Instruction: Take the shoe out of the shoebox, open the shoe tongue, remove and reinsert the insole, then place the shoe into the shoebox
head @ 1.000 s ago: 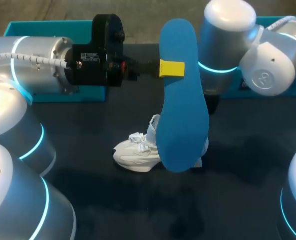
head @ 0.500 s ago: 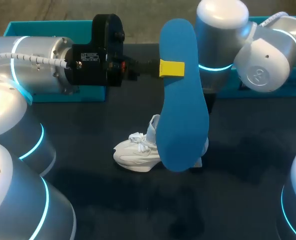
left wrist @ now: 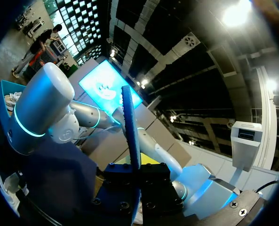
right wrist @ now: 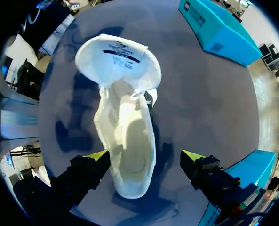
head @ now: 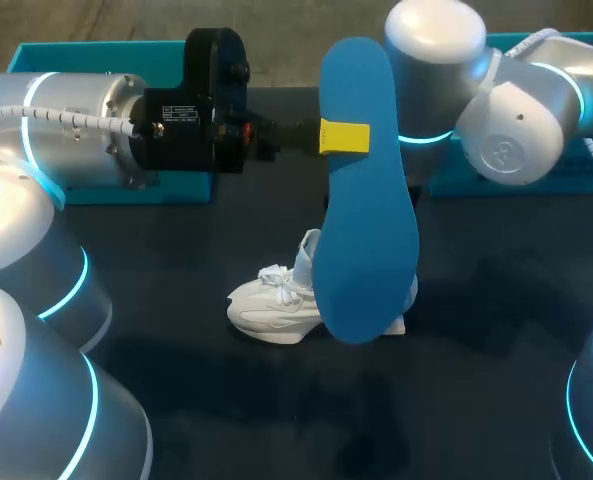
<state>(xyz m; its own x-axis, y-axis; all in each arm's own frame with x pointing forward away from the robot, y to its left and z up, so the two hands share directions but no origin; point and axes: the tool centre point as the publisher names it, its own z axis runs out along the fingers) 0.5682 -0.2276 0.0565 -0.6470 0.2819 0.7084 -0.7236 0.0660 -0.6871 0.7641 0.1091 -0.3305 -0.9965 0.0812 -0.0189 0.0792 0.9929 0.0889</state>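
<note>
My left gripper [head: 344, 136] is clamping the insole [head: 364, 220] upright. My right gripper [right wrist: 146, 155] is hanging spread above the half-hidden shoe [head: 266, 305].

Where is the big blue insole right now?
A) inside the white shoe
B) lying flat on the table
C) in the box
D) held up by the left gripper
D: the left gripper pinches the blue insole upright in the air, above the white shoe.

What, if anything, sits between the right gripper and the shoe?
Nothing visible. The right gripper hangs open straight above the white shoe, whose near end lies between its fingers in the right wrist view.
</note>
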